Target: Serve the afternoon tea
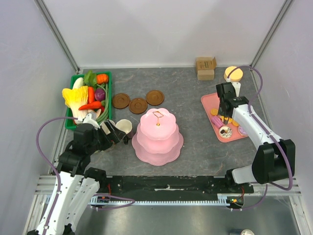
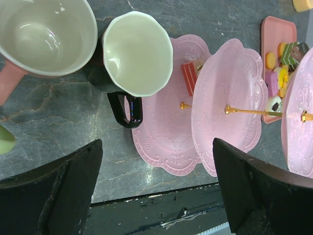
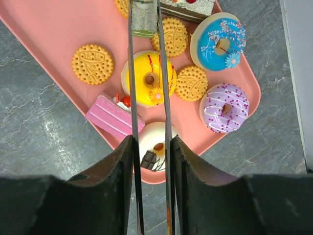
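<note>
Left fingers (image 2: 54, 191) wide apart by mugs (image 2: 137, 54); right fingers (image 3: 112, 181) on tongs astride cake bit (image 3: 145, 22) (grip unclear)

- The table (image 1: 195, 152) beneath my left gripper (image 1: 113, 131) and my right gripper (image 1: 226, 120) wears a dark grey mat (image 2: 58, 122) veined like stone.
- Ahead of both, past the table's far edge, stands a plain pale back wall (image 1: 161, 29).
- Outward of my left gripper is the left side wall (image 1: 24, 73), and outward of my right gripper the right side wall (image 1: 298, 73). Both are the same pale tone.
- Metal posts (image 1: 58, 36) run up the two far corners.
- Behind my grippers, the near edge carries a black strip (image 1: 166, 182), then an aluminium rail (image 1: 166, 198).
- The light is soft and even, and the mat shows only a faint sheen.
</note>
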